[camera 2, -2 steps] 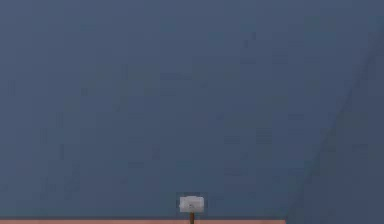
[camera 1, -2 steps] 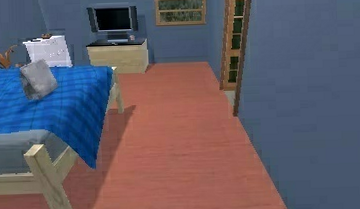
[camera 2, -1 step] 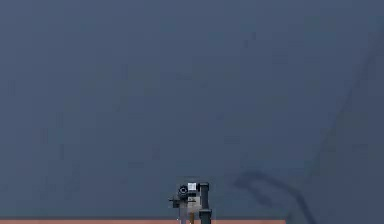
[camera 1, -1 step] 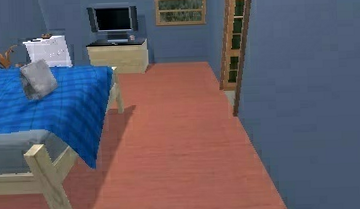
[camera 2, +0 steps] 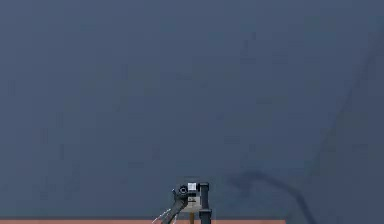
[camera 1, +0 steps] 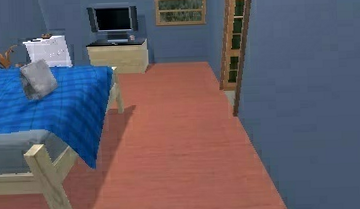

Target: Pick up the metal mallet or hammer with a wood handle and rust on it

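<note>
Frankly, where the rusty metal mallet with the wood handle lies relative to the pincer cannot be told. The two-fingered dark pincer (camera 2: 160, 216) sits at the arm side view's bottom edge, its thin fingers slanting down to the left off the dark square arm bar (camera 2: 204, 205). Its far end runs into the picture's edge, so whether it grasps anything cannot be told either. Behind it stands a bare blue-grey wall (camera 2: 190, 90), with a thin strip of reddish floor (camera 2: 240, 222) along the base.

In the forward view a pale-wood-framed bed with a blue checked cover (camera 1: 63, 102) stands at the left. Beyond the bed's far end a low pale wooden cabinet (camera 1: 117, 57) stands against the back wall, with a dark flat television (camera 1: 113, 19) on top. Further from the bed along that wall is a framed window (camera 1: 180, 9). Across the floor from the bed stands a tall brown wooden door with dark panes (camera 1: 236, 40). Nearer than it is a plain blue wall (camera 1: 308, 98) in line with the door. Between the bed's side edge and that wall runs a wide open lane of reddish floor (camera 1: 179, 143).

Counted: one bed; one grey pillow (camera 1: 37, 79) on it; one small white chest of drawers; one cabinet, one television, one window, one door.
</note>
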